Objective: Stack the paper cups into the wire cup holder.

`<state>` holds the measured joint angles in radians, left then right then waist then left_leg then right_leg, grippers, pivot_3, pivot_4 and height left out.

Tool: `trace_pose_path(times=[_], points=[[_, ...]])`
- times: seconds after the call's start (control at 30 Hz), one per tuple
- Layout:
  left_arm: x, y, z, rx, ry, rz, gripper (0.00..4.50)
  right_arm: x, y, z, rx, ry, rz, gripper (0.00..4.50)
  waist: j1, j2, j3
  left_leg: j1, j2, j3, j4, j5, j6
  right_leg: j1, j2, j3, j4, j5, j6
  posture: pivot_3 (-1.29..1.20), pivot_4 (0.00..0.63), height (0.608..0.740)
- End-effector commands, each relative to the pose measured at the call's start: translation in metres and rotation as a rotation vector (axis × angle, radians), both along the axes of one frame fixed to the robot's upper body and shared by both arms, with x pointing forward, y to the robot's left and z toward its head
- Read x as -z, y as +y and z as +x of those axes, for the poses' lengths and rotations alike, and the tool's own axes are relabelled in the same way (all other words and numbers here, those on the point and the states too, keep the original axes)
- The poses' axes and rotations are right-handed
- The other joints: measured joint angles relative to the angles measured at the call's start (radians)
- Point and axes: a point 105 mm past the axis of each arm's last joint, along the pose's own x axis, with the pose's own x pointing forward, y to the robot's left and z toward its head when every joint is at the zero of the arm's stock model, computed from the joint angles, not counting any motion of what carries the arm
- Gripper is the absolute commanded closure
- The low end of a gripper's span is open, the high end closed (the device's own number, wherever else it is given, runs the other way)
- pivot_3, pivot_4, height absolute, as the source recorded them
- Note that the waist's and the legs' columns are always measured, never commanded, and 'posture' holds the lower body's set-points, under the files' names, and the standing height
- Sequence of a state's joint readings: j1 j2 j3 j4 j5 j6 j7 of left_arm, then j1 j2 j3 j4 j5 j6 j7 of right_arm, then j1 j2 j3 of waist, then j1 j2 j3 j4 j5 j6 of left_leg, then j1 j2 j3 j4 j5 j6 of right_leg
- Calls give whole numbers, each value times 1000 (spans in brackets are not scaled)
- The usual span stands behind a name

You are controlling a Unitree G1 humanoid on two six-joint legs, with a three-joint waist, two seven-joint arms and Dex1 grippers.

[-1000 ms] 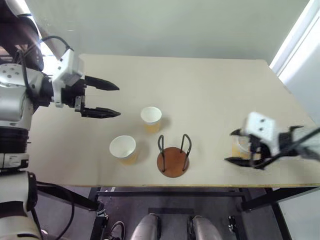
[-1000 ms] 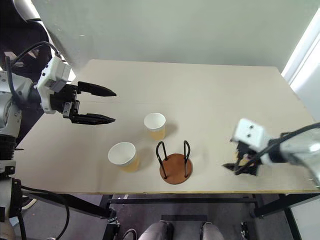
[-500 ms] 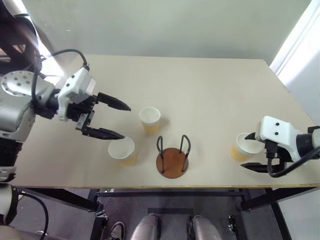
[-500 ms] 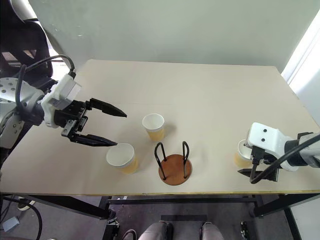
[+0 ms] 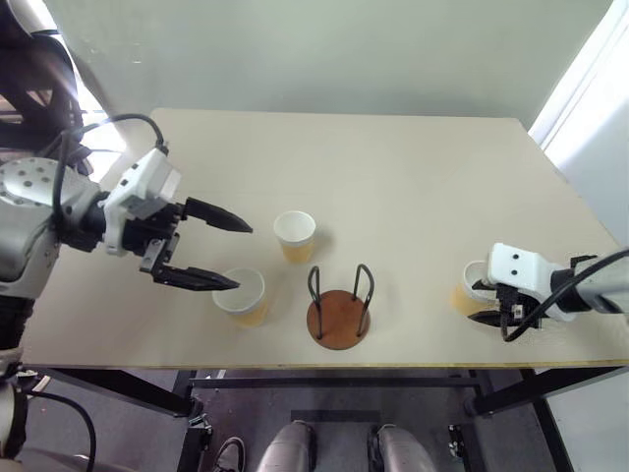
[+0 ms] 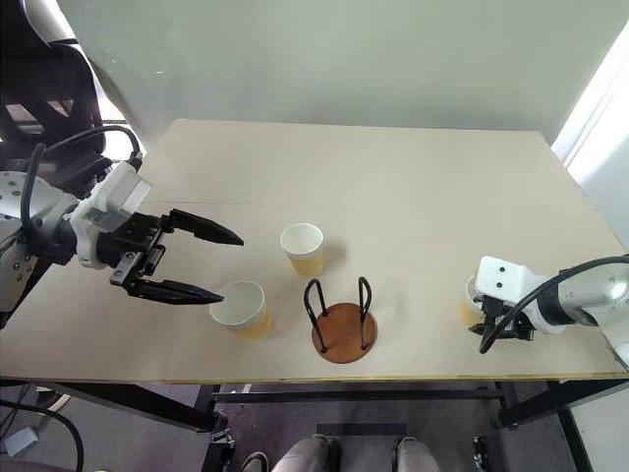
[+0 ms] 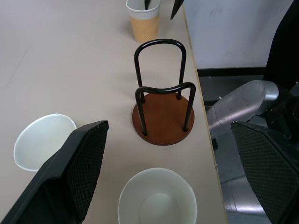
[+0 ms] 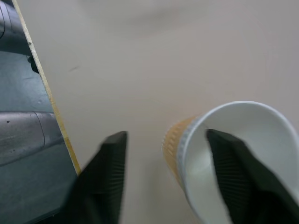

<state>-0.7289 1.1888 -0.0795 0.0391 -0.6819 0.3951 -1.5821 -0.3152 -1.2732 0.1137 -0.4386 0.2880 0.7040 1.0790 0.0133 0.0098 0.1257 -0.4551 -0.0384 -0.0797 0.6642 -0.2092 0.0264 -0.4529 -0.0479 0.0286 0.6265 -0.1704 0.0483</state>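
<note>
Across the pale table (image 5: 413, 177) nothing is stacked yet: the wire cup holder (image 5: 340, 310) stands empty, two paper cups (image 5: 296, 234) at its ten o'clock, my left pincer (image 5: 221, 254) spread wide, my right pincer (image 8: 168, 186) straddling the third cup's (image 8: 224, 149) wall, unclenched.

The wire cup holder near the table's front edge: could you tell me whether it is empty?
Empty. The wire cup holder shows bare wooden base between its black loops.

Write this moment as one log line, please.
right pincer: one finger inside cup, one outside | left pincer: open above cup | third cup: free | wire holder: empty
</note>
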Motion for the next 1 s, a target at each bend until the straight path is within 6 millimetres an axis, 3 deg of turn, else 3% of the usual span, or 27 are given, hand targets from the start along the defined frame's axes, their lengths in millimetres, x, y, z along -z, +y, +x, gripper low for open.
trace_pose_path(times=[0.03,0.23,0.33,0.4,1.0], points=[[-28,1,-11,29,-62,-72,0,-19,4,3,-31,-59,6,3097,-1,0,0,0,0,0,0,0,0,0,0,0,0,0,0,0,150,740],[-51,5,-20,39,-31,-271,0,-24,10,-2,-60,-44,35,3097,-1,0,0,0,0,0,-1,-2,-3,0,0,0,0,0,-1,0,150,740],[-58,11,-21,14,-6,-360,0,-20,9,-1,-58,-37,28,3732,-1,0,0,1,0,0,-1,-2,-3,0,0,0,0,0,-1,0,150,740],[-54,15,-21,-16,10,-366,0,-18,9,-1,-59,-31,29,4424,-2,0,0,1,0,0,-1,-2,-4,0,0,0,0,0,-1,0,150,740],[-44,21,-24,-79,16,-365,0,-16,3,8,-57,-41,11,4470,-2,0,0,2,0,0,-1,0,-6,1,0,0,0,2,-4,0,150,740]])
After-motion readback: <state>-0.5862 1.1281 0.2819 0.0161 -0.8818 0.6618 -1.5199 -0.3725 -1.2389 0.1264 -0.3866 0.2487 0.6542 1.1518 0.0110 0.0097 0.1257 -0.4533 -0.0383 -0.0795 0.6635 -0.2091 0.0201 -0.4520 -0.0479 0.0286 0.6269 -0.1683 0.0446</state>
